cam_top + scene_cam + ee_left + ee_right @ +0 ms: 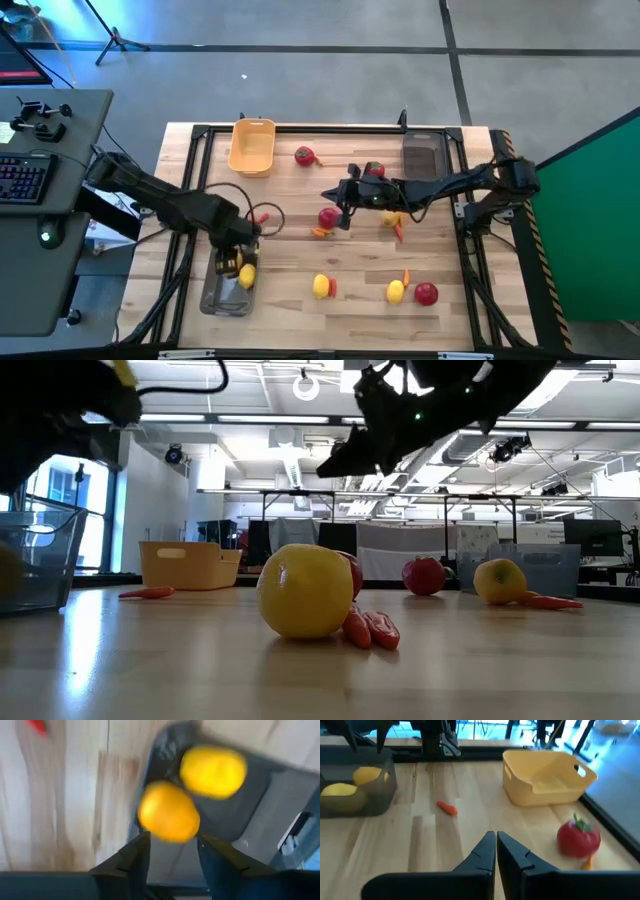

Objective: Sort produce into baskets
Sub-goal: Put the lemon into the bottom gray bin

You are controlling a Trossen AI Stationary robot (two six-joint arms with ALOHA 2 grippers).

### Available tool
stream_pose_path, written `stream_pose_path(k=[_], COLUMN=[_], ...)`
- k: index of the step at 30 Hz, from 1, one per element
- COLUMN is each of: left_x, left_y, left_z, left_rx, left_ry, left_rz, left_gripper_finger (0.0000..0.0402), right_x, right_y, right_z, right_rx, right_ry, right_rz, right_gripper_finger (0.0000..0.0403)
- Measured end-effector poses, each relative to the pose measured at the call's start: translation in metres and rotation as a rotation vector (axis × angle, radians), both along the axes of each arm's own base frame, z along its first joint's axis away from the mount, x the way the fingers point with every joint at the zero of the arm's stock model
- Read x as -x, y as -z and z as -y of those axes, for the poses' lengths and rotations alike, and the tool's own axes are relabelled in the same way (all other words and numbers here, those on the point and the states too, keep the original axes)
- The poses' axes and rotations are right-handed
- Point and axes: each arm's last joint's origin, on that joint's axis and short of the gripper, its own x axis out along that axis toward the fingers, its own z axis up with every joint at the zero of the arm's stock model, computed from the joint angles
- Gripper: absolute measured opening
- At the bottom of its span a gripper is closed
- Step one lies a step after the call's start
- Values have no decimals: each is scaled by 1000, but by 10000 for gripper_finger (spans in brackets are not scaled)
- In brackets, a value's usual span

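Note:
My left gripper [236, 262] is open above the dark grey tray [212, 298] at the table's near left. One lemon [169, 811] is right at its fingertips, and another lemon [213, 771] lies in the tray. My right gripper [496, 845] is shut and empty, raised over the table's middle [335, 197], pointing toward the left edge. A red fruit [329, 217] rests on the table just near of it. The yellow basket [251, 146] stands at the far left and the second dark tray [422, 153] at the far right. My left gripper points down over the tray, with the lemon's near side [167, 836] at the free ends of its spread fingers [141, 851]. The view is blurred, and I cannot tell whether the fingers touch the lemon.
Loose on the table are red fruits [304, 155] [375, 170] [426, 293], lemons [321, 286] [395, 291] [392, 220], and carrot pieces [262, 216] [320, 232] [406, 277]. A desk with a keyboard [25, 180] stands to the left of the table.

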Motion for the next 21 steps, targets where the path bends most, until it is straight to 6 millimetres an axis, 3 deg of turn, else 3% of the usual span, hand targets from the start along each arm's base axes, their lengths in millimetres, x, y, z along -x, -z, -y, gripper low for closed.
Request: stream_pose_path(k=[6, 11, 16, 21], left_x=[-4, -12, -29, -45], left_y=[-10, -16, -13, -2], left_z=[-21, -44, -62, -75], left_rx=[27, -89, -137, -175], left_ry=[38, 55, 39, -30], left_rz=[264, 471, 730, 987], left_gripper_finger=[79, 44, 22, 12], right_x=[11, 17, 25, 42], right_y=[4, 12, 14, 10], right_z=[-8, -16, -21, -24], right_rx=[-85, -131, -258, -396], right_ry=[48, 121, 196, 324], right_rz=[-114, -193, -230, -287], right_gripper_finger=[72, 143, 207, 246])
